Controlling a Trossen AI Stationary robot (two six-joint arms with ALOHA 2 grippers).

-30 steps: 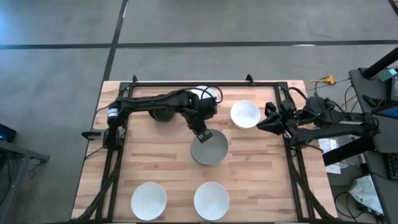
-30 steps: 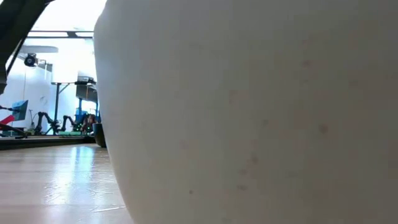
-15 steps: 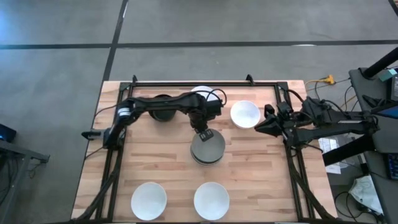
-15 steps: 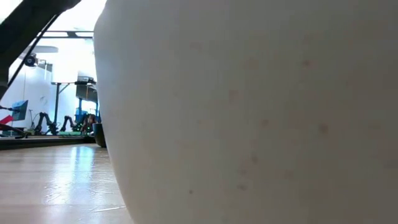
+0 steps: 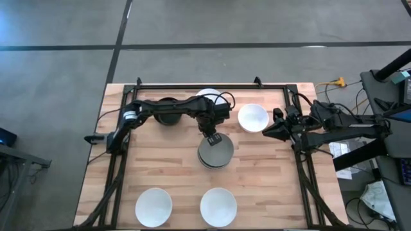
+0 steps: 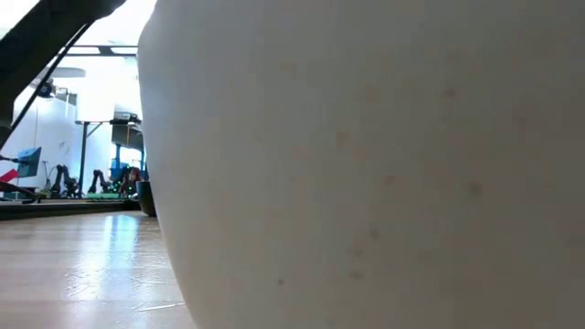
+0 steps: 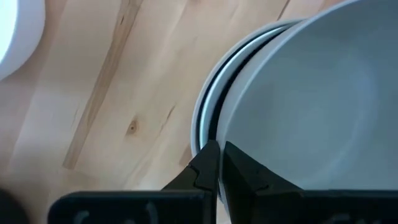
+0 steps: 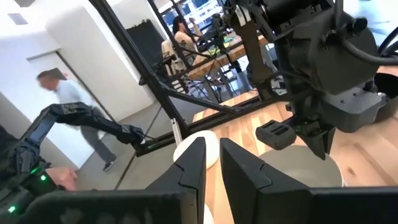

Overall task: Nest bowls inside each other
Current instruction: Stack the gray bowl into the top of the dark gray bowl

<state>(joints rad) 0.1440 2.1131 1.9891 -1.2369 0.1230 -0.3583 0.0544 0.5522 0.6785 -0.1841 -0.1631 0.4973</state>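
My left gripper (image 5: 213, 136) is pinched tight on the far rim of a pale grey-green bowl (image 5: 215, 153), and that bowl sits on top of the stack in the middle of the wooden surface (image 5: 263, 179). In my left wrist view the thin wall of the grey-green bowl (image 7: 311, 106) is clamped between my fingertips (image 7: 208, 163), and directly under it I can see the rims of at least two more bowls, a white one (image 7: 202, 115) outermost with a dark gap between them. I judge this bowl to be down in the stack or very nearly so, which makes this the placing step of one nesting round.

My right gripper (image 5: 268, 131) waits at the right edge of the surface, just beside a white bowl (image 5: 253, 118); its fingers stand narrowly apart and hold nothing.

Other bowls are not yet nested: two white ones at the near edge (image 5: 153, 206) (image 5: 218, 206), a dark bowl (image 5: 168, 110) at the far left under my left arm, and a white one (image 5: 209, 96) behind my wrist. The low view is filled by the side of one white bowl (image 6: 366, 164) close to the lens.

Next I would open the left gripper to release the rim, lift straight up so I do not drag the stack, then fetch one of the loose bowls. The release calls for care: if the bowl sits tilted, it may rock.
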